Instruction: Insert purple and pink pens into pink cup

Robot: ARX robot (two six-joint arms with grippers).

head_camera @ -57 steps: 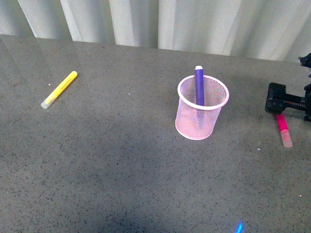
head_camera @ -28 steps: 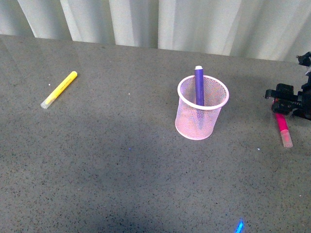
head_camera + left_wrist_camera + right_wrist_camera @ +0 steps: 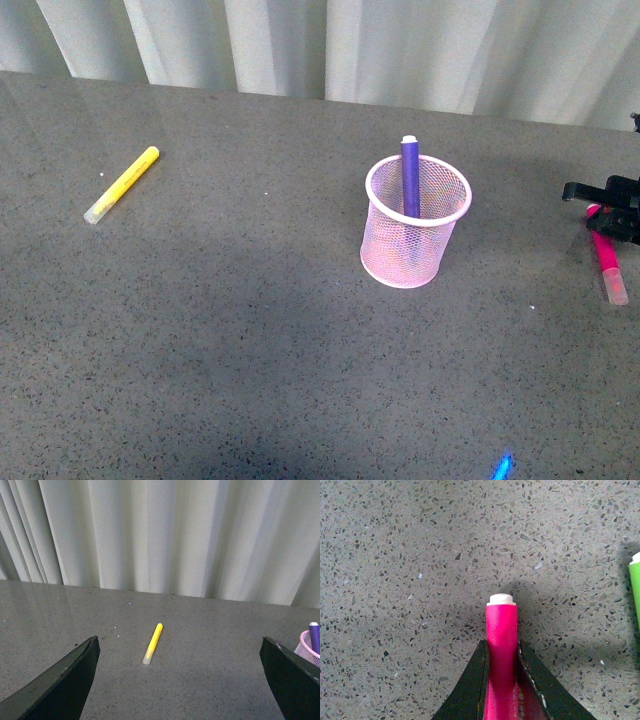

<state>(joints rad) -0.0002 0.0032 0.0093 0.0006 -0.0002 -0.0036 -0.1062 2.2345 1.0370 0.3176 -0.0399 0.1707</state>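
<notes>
Right wrist view: the right tool [image 3: 501,647] is clamping the pink pen [image 3: 501,630] across its barrel, both fingers pressing its sides just short of the white end plug. Out front, the pen is sitting at the far right of the worktop [image 3: 250,350], well apart from the pink cup [image 3: 400,255], where the purple pen [image 3: 410,175] is already standing upright. The left tool [image 3: 178,642] is hanging wide apart and empty (a yellow marker [image 3: 152,650] is lying beyond it). The pen is looking light, stiff and smooth-skinned, so a firm barrel grip is likely serving best; a hold on the frosted cap is probably risking a slip.
</notes>
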